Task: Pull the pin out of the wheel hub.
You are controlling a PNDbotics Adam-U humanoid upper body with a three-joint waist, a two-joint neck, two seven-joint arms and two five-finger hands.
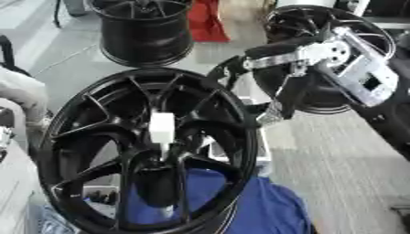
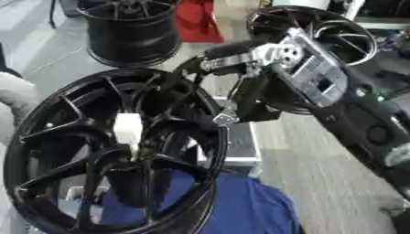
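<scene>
Black spoked wheel hub [image 1: 152, 151], white blocky pin [image 1: 163, 128]

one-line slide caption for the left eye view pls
The robot's right hand reaches over the rim of a black wheel hub, whose white pin sits at its centre.

Pale grey floor [image 1: 344, 160] all around, evenly lit. Farther back, 2 more black wheel rims [image 1: 144, 29] standing on it, with something red [image 1: 207, 20] between them. Nearer, blue cloth [image 2: 240, 205] draped low beside a small silver box [image 2: 236, 144].
</scene>
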